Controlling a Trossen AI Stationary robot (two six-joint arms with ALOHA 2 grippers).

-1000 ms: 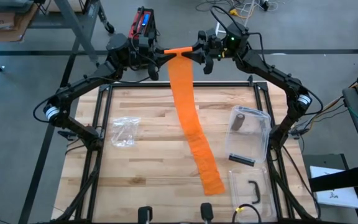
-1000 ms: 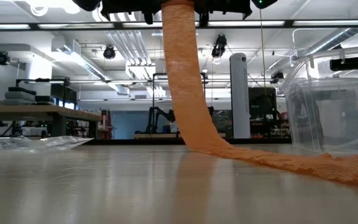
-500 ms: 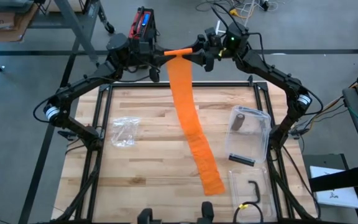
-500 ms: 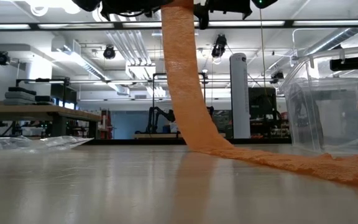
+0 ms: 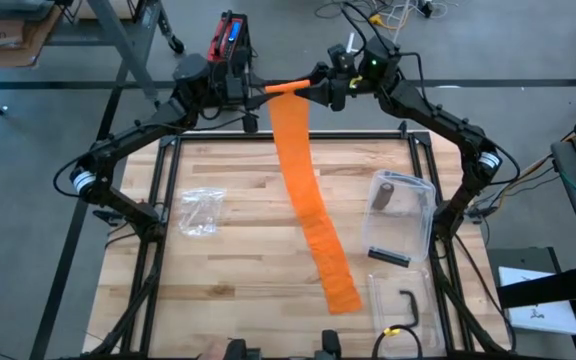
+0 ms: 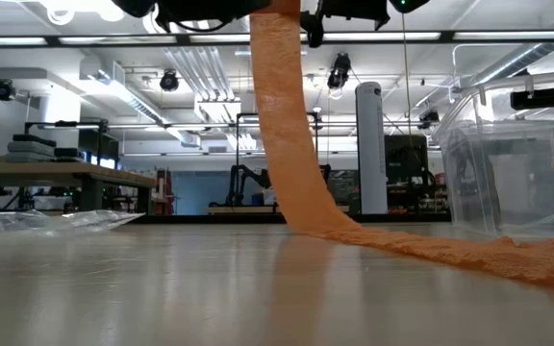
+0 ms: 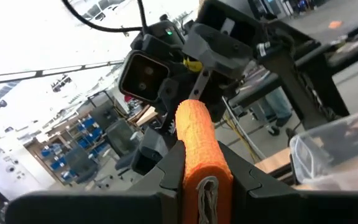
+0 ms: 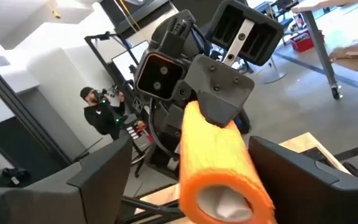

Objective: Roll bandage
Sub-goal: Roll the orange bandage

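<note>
High view: both arms meet above the far edge of the table (image 5: 218, 270), holding a partly wound orange bandage (image 5: 303, 190) between them. The rolled core sits at the far edge, and the loose strip hangs down from it and trails across the table toward the near edge, its free end lying just right of centre.

Left wrist view: the left end effector (image 7: 194, 171) is closed on one end of the roll, fingers pressed against both sides of it. Right wrist view: the right end effector (image 8: 185, 165) stands open, its fingers spread wide on either side of the roll's other end and apart from it.

Risks, as judged from this position:
- The roll is supported from one end only. A weak pinch, or the weight of the hanging strip, could tip the core or pull it out of the left end effector.
- With no tension kept on the strip, the outer turns may slacken and the roll unwind.
- The strip lies close beside a clear plastic box (image 5: 400, 215) at the table's right edge; winding in could drag it against the box and skew the lay.
- If the right end effector regrips off-centre, the turns may telescope.
</note>
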